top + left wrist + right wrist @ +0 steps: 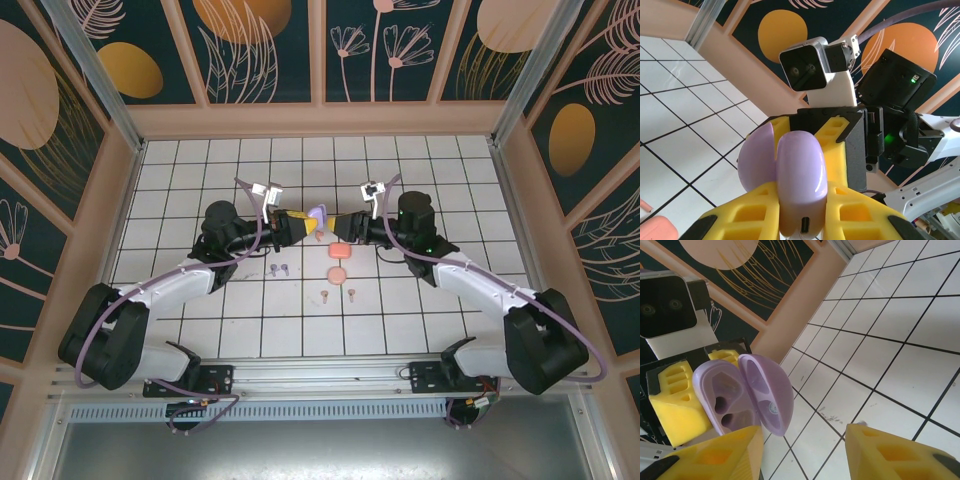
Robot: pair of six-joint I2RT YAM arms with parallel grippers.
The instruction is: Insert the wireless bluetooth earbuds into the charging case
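1. Two tiny lilac stemmed plastic earbuds (278, 268) lie on the white tiled surface (450, 200), nearer the arm bases than the open lilac plastic charging case (740, 390) and well apart from both jaws.
2. The left gripper (298, 222) jaws clamp that case, raised off the surface. The right gripper (805, 450) jaws stand apart and empty just beside it.
3. The step looks like gripping: the right jaws must next close on the case's lid.

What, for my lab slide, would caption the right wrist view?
Left tool grips an open lilac case; the right tool, jaws apart, hangs near its lid.
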